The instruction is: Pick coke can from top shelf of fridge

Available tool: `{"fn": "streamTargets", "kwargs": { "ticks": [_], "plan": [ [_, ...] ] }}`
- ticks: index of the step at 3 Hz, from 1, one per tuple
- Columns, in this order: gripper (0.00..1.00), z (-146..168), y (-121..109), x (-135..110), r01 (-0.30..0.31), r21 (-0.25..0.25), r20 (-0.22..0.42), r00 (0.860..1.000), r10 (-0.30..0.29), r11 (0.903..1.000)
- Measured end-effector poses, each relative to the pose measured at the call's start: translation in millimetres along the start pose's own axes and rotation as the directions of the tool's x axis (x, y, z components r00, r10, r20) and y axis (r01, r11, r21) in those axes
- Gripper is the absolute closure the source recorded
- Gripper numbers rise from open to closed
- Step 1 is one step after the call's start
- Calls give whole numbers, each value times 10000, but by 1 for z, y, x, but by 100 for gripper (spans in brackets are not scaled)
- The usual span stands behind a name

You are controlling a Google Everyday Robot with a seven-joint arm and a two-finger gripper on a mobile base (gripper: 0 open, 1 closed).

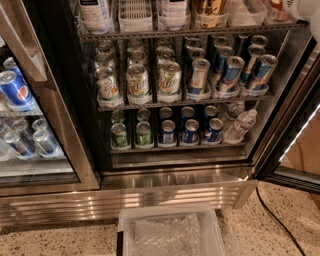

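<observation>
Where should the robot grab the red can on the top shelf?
Probably around its round sides, coming straight in from the fridge's open front. The coke can seems to stand upright at the right end of the top shelf. The pincer is just right of it.
</observation>
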State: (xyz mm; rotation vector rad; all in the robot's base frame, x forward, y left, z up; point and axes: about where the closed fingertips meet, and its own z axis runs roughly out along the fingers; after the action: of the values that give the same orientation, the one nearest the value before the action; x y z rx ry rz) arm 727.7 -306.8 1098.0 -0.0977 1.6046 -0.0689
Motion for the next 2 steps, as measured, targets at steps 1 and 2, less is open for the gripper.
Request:
{"fn": "streamTargets", "kwargs": {
  "ticks": [1, 2],
  "plan": [
    [100, -1, 2, -2, -42, -56, 58, 10000, 42, 10000],
    [100, -3, 3, -6, -92, -156, 197, 9998, 95, 9998]
  ]
}}
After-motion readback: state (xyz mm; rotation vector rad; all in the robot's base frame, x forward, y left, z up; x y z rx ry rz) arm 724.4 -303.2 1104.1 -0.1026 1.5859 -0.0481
